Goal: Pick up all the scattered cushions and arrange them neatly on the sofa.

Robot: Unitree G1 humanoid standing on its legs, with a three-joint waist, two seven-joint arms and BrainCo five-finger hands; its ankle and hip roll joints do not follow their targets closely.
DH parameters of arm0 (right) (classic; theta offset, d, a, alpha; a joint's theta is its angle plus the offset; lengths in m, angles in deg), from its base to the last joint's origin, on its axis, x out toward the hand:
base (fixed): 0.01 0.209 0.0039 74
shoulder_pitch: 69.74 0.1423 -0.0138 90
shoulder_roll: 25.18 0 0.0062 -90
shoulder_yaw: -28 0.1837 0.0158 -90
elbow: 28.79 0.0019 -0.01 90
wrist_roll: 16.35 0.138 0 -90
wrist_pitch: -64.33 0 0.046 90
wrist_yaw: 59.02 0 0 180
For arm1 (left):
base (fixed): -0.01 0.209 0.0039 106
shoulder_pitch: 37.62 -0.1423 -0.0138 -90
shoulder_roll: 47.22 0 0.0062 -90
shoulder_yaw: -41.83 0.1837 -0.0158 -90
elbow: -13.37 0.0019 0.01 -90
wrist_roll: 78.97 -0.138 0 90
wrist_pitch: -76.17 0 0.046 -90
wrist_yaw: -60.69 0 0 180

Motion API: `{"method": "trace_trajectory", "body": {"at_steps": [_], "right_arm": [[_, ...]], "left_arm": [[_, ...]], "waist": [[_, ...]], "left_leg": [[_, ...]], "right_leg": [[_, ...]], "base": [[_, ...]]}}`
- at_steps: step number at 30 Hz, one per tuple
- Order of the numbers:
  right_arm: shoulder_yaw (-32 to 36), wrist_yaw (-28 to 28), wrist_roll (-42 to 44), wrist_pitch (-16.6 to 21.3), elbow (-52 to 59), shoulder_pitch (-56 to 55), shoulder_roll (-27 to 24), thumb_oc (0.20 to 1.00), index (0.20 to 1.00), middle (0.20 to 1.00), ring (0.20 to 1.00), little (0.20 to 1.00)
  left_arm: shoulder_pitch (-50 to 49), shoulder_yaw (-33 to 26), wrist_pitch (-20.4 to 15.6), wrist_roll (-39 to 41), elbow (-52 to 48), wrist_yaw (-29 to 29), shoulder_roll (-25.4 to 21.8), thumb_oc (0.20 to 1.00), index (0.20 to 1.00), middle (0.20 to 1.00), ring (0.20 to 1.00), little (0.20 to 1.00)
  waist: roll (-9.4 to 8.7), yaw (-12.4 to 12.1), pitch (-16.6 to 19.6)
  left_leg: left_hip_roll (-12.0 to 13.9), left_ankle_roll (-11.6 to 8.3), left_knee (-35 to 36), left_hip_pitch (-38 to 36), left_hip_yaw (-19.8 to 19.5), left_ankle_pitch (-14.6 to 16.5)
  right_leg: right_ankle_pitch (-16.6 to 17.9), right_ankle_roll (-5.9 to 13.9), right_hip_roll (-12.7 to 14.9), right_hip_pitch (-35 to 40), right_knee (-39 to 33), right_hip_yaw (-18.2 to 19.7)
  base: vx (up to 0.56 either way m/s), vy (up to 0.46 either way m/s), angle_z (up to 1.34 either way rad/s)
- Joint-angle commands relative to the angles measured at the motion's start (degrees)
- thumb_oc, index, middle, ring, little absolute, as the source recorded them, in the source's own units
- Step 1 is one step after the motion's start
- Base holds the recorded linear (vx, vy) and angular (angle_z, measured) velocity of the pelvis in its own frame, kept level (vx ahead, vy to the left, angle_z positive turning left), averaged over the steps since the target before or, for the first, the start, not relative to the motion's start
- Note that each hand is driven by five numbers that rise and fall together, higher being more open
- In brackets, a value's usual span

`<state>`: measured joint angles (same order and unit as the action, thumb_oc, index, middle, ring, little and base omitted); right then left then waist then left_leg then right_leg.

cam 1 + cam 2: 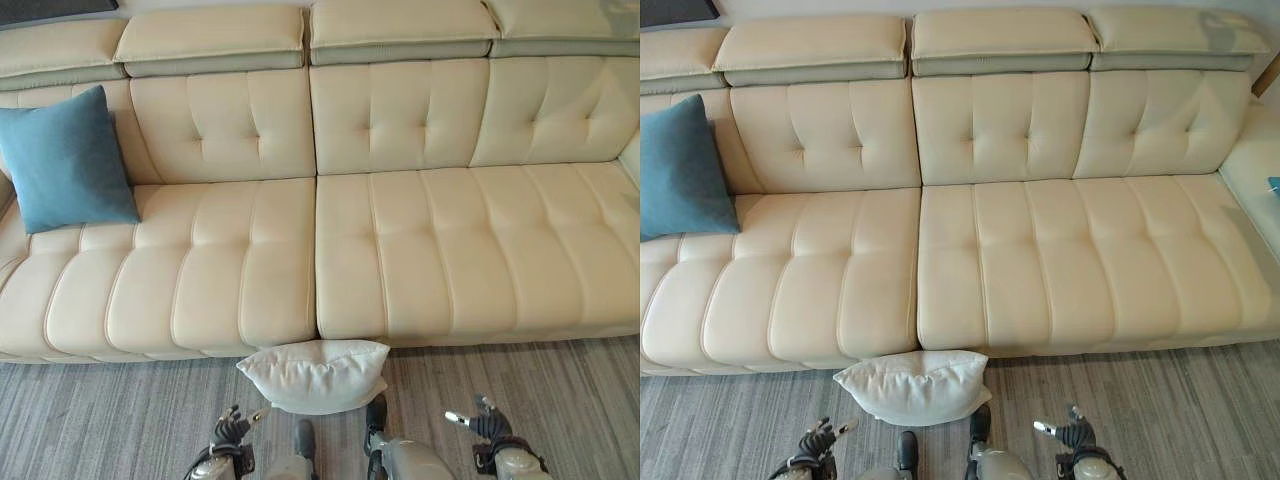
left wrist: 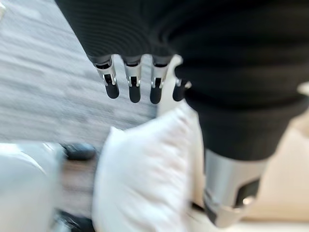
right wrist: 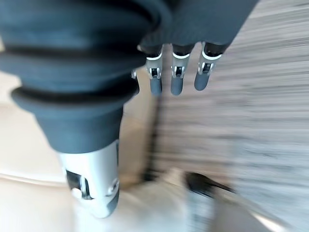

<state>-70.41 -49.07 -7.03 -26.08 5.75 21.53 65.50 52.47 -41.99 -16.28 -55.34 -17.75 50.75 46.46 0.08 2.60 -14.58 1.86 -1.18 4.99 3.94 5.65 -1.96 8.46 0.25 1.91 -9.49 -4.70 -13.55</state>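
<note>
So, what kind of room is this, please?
Probably a living room or a furniture showroom: a long cream tufted leather sofa, a square teal fabric cushion leaning on its backrest, a white cushion on the grey striped wood-look floor.

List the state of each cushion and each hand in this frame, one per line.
white cushion: lying on the floor against the sofa's front edge, not held.
blue cushion: on the sofa seat at its left end, leaning upright against the backrest.
left hand: open, fingers straight, holding nothing, low beside the white cushion.
right hand: open, holding nothing, over the floor.
</note>
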Motion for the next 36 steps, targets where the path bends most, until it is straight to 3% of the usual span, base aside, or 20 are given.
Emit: {"method": "trace_trajectory", "body": {"at_steps": [1,4,7,11,12,20,22,29,30,31,32,33,35,36], "right_arm": [[-0.8,2.6,4.2,1.3,-0.4,5.7,-0.7,1.000,1.000,1.000,1.000,1.000],[-0.7,3.3,5.3,1.4,-2.5,7.6,-1.1,1.000,1.000,1.000,1.000,1.000],[0.0,5.7,9.6,2.3,-6.7,15.2,-2.4,1.000,1.000,1.000,1.000,1.000],[-0.8,7.4,11.7,3.0,-9.3,21.1,-3.1,1.000,1.000,1.000,1.000,1.000],[-2.3,9.0,13.5,3.6,-11.3,27.3,-4.3,1.000,1.000,1.000,1.000,1.000],[-6.7,12.1,21.7,6.3,-10.9,44.5,-5.7,1.000,1.000,1.000,1.000,1.000],[-10.8,12.7,23.7,6.8,-12.0,51.4,-4.3,1.000,1.000,1.000,1.000,1.000],[-16.8,11.0,22.7,8.3,-7.2,57.1,-2.3,1.000,1.000,1.000,1.000,1.000],[-16.8,11.0,22.7,8.3,-7.2,56.8,-2.3,1.000,1.000,1.000,1.000,1.000],[-16.5,10.9,24.2,10.5,-4.1,57.1,-1.4,1.000,1.000,1.000,1.000,1.000],[-16.0,10.9,25.1,11.8,-2.8,57.2,-0.7,0.551,0.551,0.551,0.551,0.551],[-16.0,10.9,25.1,11.8,-2.8,56.7,-0.6,0.200,0.200,0.200,0.200,0.200],[-14.9,10.4,27.8,15.2,1.2,55.9,1.0,0.200,0.200,0.200,0.200,0.200],[-13.0,10.1,30.4,18.0,3.6,54.7,2.6,0.200,0.200,0.200,0.200,0.200]], "left_arm": [[5.3,0.1,-2.1,0.5,1.9,-2.8,-2.5,1.000,1.000,1.000,1.000,1.000],[7.2,0.6,-2.4,0.8,2.8,-3.3,-2.6,1.000,1.000,1.000,1.000,1.000],[14.9,2.9,-2.8,0.1,5.6,-5.4,-3.9,1.000,1.000,1.000,1.000,1.000],[21.1,4.6,-2.5,-0.4,8.0,-7.2,-5.2,1.000,1.000,1.000,1.000,1.000],[27.7,7.3,-2.4,-0.9,8.9,-8.9,-6.5,1.000,1.000,1.000,1.000,1.000],[47.3,13.8,-2.5,1.3,8.1,-12.6,-11.1,1.000,1.000,1.000,1.000,1.000],[53.6,16.6,-3.5,3.9,6.8,-13.7,-9.8,1.000,1.000,1.000,1.000,1.000],[57.8,21.1,-6.1,5.3,1.1,-13.1,-5.1,1.000,1.000,1.000,1.000,1.000],[57.5,21.1,-6.1,5.3,1.1,-13.1,-5.0,0.922,0.922,0.922,0.922,0.922],[58.2,22.5,-7.0,4.4,-1.8,-13.5,-2.9,0.347,0.347,0.347,0.347,0.347],[58.3,23.0,-7.5,4.3,-2.8,-13.4,-2.1,0.200,0.200,0.200,0.200,0.200],[57.9,23.1,-7.5,4.3,-2.8,-13.4,-2.0,0.200,0.200,0.200,0.200,0.200],[57.2,24.2,-9.0,3.7,-6.5,-13.2,0.2,0.200,0.200,0.200,0.200,0.200],[56.0,24.7,-10.6,3.9,-8.9,-13.4,3.6,0.200,0.200,0.200,0.200,0.200]], "waist": [[-1.00,-1.3,-5.1],[-0.97,-1.3,-6.5],[-0.57,-1.1,-11.2],[-0.36,-0.9,-13.7],[0.11,-0.7,-15.2],[0.99,0.4,-15.2],[1.35,0.4,-15.2],[1.36,0.8,-15.2],[1.33,0.8,-15.2],[1.28,1.0,-15.2],[1.22,1.2,-15.2],[1.17,1.1,-15.2],[1.08,1.3,-15.2],[1.15,1.4,-15.2]], "left_leg": [[1.0,-0.86,-1.8,3.0,0.1,0.9],[0.8,-0.85,-3.6,6.3,0.0,0.9],[0.6,-0.95,-5.6,12.9,-0.5,0.1],[0.6,-1.03,-8.2,18.1,-0.6,0.0],[0.4,-1.04,-11.3,24.8,-1.1,0.3],[-0.6,-0.28,-24.4,50.1,-2.8,2.5],[-0.7,-0.10,-30.1,58.0,-3.1,4.3],[-1.0,0.53,-39.1,68.7,-3.3,6.8],[-0.9,0.41,-39.2,68.2,-3.3,7.3],[-1.2,0.69,-41.0,70.7,-3.3,7.4],[-1.3,0.82,-41.7,71.5,-3.3,7.6],[-1.3,0.70,-41.7,70.8,-3.4,8.0],[-1.3,0.93,-42.6,71.6,-3.2,8.3],[-1.5,1.03,-41.9,71.0,-3.3,8.1]], "right_leg": [[-7.3,5.14,5.6,1.4,1.7,4.0],[-6.8,5.04,5.9,-0.7,2.1,3.8],[-6.0,5.21,6.6,-7.1,4.2,4.0],[-6.1,5.18,7.1,-12.2,6.9,4.2],[-6.5,5.04,7.6,-18.6,10.1,4.7],[-8.7,3.95,8.0,-44.2,22.7,8.6],[-10.4,3.43,7.8,-52.6,28.5,10.1],[-12.8,2.73,7.7,-64.1,37.3,12.2],[-13.2,2.84,7.6,-63.7,37.5,12.3],[-13.5,2.52,7.4,-66.5,39.4,12.7],[-13.5,2.46,7.2,-67.2,40.0,12.9],[-13.9,2.57,7.2,-66.5,40.0,13.0],[-14.0,2.56,7.0,-67.4,40.7,13.1],[-13.9,2.60,6.9,-66.9,40.0,12.9]], "base": [[-0.08,0.059,0.12],[-0.04,0.031,0.01],[-0.08,0.048,0.07],[-0.08,0.030,0.08],[-0.07,0.026,0.07],[-0.01,0.019,0.05],[0.06,0.007,-0.01],[0.04,-0.007,0.00],[0.03,-0.007,-0.01],[0.00,0.000,0.00],[0.00,0.000,0.00],[0.00,0.000,0.00],[-0.01,-0.005,-0.08],[-0.02,-0.015,-0.13]]}}
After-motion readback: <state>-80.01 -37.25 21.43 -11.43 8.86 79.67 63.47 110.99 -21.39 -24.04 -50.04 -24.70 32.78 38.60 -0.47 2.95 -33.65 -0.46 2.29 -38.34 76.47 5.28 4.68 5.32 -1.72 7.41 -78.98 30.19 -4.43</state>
